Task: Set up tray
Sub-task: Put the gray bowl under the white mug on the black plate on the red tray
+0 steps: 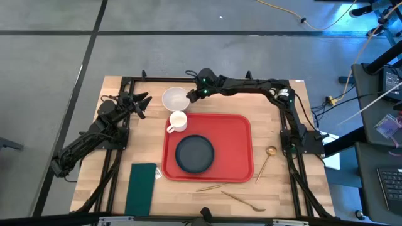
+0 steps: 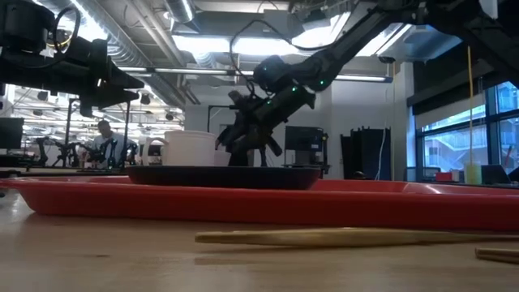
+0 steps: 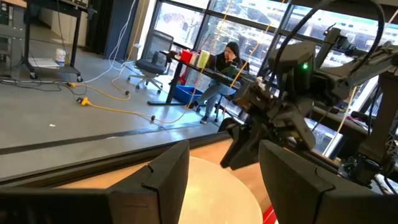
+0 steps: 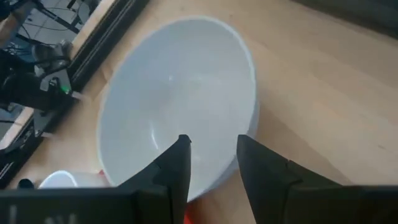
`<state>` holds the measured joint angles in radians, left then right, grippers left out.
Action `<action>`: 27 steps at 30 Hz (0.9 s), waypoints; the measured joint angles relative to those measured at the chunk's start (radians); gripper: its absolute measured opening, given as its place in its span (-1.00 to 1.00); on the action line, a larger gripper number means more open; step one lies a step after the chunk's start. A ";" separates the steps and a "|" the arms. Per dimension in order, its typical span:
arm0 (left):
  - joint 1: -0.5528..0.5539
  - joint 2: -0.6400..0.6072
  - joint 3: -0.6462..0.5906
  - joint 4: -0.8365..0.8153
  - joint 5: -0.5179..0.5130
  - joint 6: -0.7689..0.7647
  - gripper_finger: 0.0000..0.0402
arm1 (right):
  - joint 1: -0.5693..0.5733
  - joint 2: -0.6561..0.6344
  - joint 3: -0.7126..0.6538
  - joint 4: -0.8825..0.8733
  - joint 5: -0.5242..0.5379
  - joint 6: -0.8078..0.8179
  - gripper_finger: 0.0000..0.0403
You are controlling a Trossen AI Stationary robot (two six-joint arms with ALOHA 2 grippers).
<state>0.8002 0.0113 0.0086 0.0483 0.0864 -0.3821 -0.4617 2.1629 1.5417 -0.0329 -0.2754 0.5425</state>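
Lying flat mid-table, the tray (image 1: 235, 135) already carries a dark plate (image 1: 195, 154), with a mug (image 1: 178, 121) at its far left corner, probably the start of a place setting. A napkin (image 1: 141, 187) and cutlery lie off it, apparently unplaced. Beyond the tray sits a bowl (image 1: 175, 98); the right gripper (image 4: 213, 162) hovers over it, fingers parted and empty, likely to grasp the rim. The left gripper (image 1: 142, 103) waits nearby, open and empty.
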 joint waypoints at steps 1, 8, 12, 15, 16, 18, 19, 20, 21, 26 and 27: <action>0.000 0.000 0.000 0.000 0.000 0.000 -0.07 | 0.003 0.001 0.001 -0.004 0.022 0.000 -0.33; 0.000 0.000 0.000 0.000 0.000 0.002 -0.07 | 0.007 0.001 0.057 -0.058 0.104 -0.002 -0.33; 0.000 0.000 0.000 0.000 0.000 0.003 -0.07 | 0.006 -0.002 0.112 -0.091 0.125 -0.051 -0.33; 0.000 0.000 0.000 0.000 0.000 0.006 -0.07 | 0.006 0.000 0.120 -0.127 0.135 -0.065 -0.34; 0.000 0.000 0.000 0.000 0.000 0.011 -0.07 | 0.006 0.000 0.120 -0.131 0.130 -0.069 -0.34; 0.000 0.000 0.002 -0.002 0.000 0.011 -0.07 | 0.006 0.000 0.122 -0.134 0.108 -0.082 -0.34; 0.000 0.003 0.009 -0.009 0.001 0.010 -0.07 | 0.006 -0.002 0.122 -0.137 0.091 -0.087 -0.34; 0.000 0.012 0.021 -0.023 0.002 0.013 -0.07 | 0.006 -0.009 0.122 -0.152 0.071 -0.091 -0.34; 0.000 0.028 0.039 -0.049 0.002 0.026 -0.07 | 0.006 -0.015 0.121 -0.166 0.060 -0.092 -0.34; -0.001 0.226 0.154 -0.193 0.002 0.079 -0.07 | 0.007 -0.056 0.146 -0.321 0.031 -0.135 -0.34; -0.001 0.285 0.178 -0.193 0.002 0.081 -0.07 | 0.008 -0.067 0.149 -0.390 0.025 -0.136 -0.34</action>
<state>0.7993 0.2967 0.1865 -0.1449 0.0883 -0.3013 -0.4535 2.0958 1.6905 -0.4229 -0.2503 0.4060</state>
